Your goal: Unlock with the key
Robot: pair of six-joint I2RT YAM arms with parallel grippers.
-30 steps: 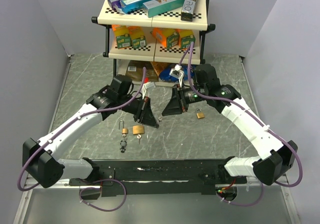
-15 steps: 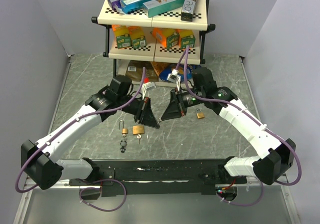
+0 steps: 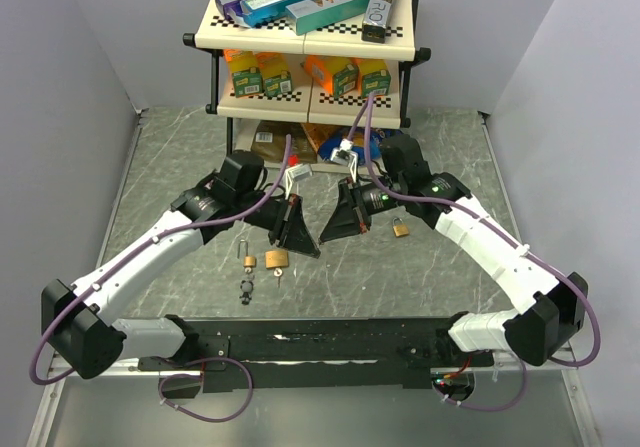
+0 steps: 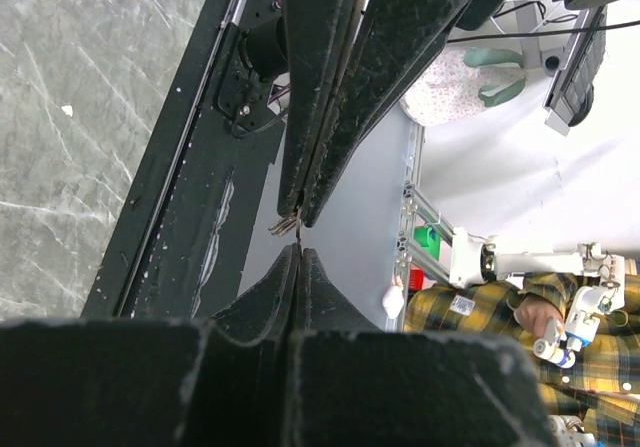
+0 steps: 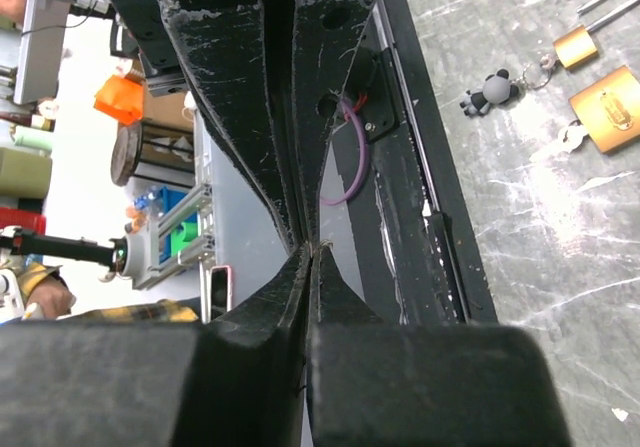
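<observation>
Front-centre of the bench | brass padlock (image 3: 277, 259) with key (image 3: 278, 274) at its near edge lies just left of left end effector (image 3: 311, 250), the nearer arm | left pinched shut, contents unclear | right end effector (image 3: 324, 237) closed on a small thin key

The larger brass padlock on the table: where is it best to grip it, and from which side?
Probably the larger brass padlock by its body, from above, clamping across two opposite edges: it lies flat on the table, so only those straight edges give a hold.
</observation>
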